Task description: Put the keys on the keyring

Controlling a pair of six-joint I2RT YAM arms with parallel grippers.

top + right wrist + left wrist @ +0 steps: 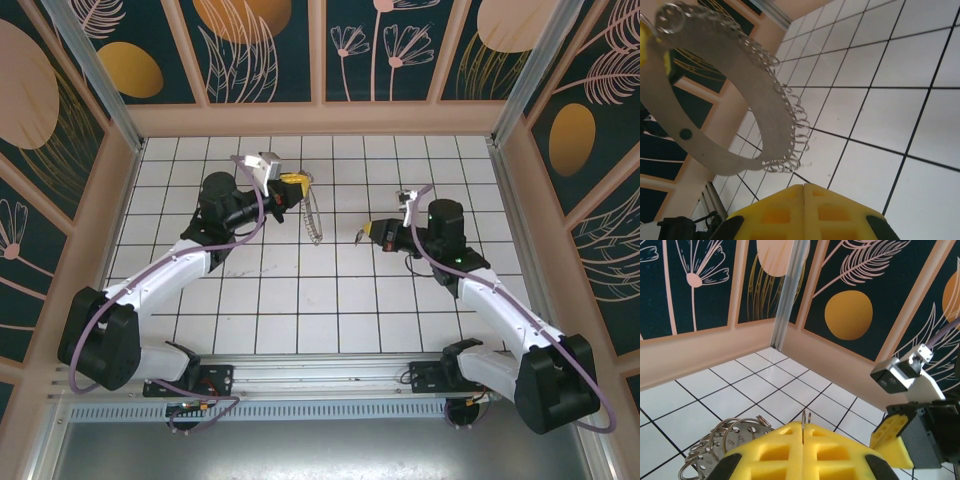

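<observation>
At the near edge of the desk (300, 310) the two arm bases stand, and in front of them is a wide stretch of bare tiles. Further in, right of the middle, the right jaws are pressed together. In the top view a small dark piece sticks out at their tip, which I judge to be the key (358, 237), pinched and lifted off the desk. Just left of it, near but apart, hangs the keyring (313, 215), a flat grey arc with many small wire loops along its edge. A little further, the left jaws pinch its upper end, and a thin wire shows in the seam between their yellow pads (770, 455). So both things seem to be picked up and brought face to face, but the key is not yet on the ring. What is left is the fine part: to close the small gap and thread the key's loop on. The work is in the middle of the far half of the desk. The low wall (320, 118) at the far edge and the side walls are well apart from both grippers, so there is room on every side.
</observation>
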